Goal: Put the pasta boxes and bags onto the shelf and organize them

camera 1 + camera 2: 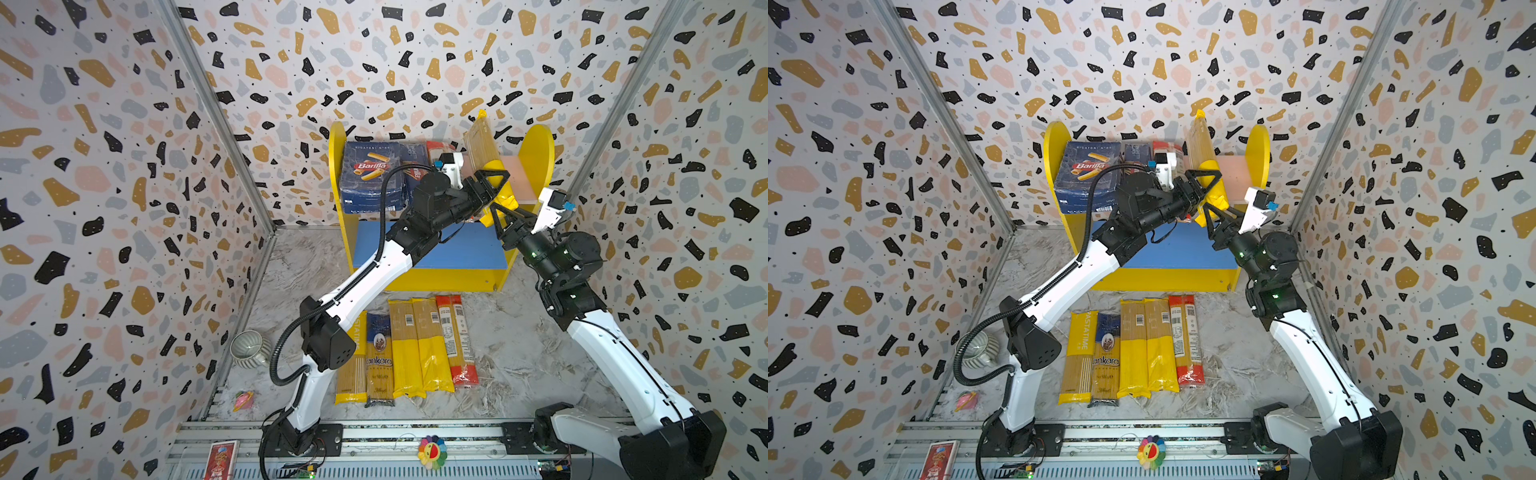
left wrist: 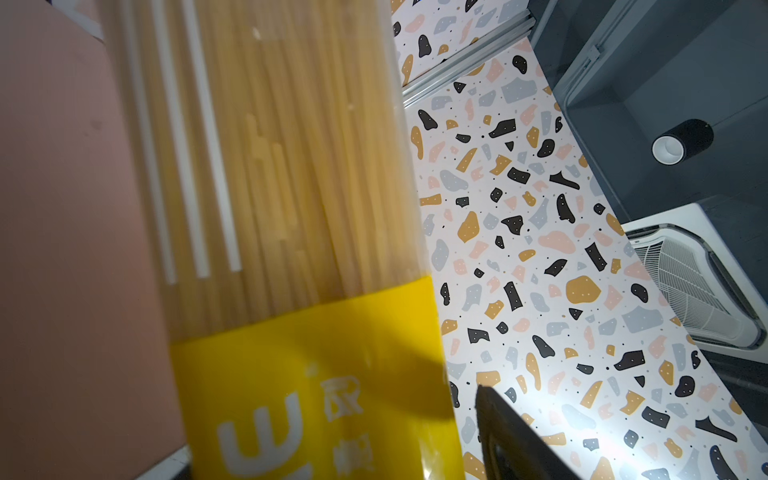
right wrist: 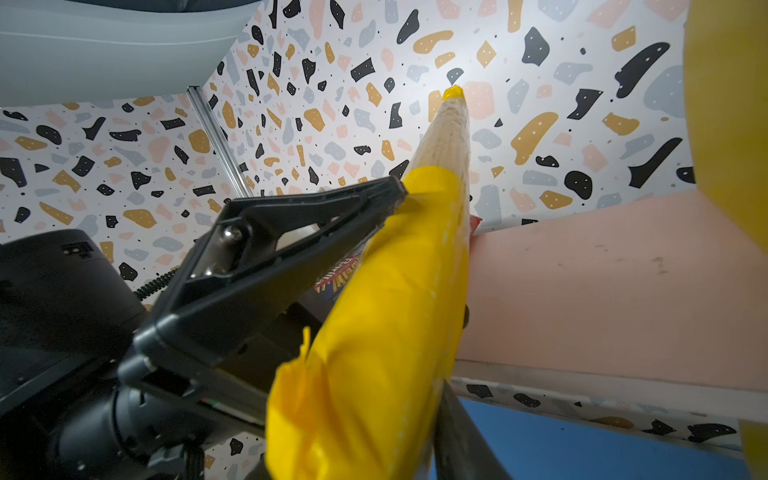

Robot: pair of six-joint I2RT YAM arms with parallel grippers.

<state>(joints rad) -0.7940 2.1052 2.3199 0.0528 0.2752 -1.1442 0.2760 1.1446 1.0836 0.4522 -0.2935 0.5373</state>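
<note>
Yellow-ended spaghetti bag [image 1: 482,141] is seen on end at pink upper board [image 1: 521,174] of shelf [image 1: 538,153], rt of Barilla boxes [image 1: 370,174]. Long axis is near vertical, w/ top tipped toward back wall. L gripper [image 1: 498,183] jaws are spread round its middle. Rt gripper [image 1: 507,210] is set at lower end; pinch can't be told.

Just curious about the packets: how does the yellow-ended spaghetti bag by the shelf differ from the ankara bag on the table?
The yellow-ended spaghetti bag is raised and tilted at the shelf, with the left gripper and right gripper at it; the ankara bag lies flat on the table, untouched. The shelf bag's ends are yellow; the ankara bag's dark blue. Both are long, slim spaghetti packets.
</note>
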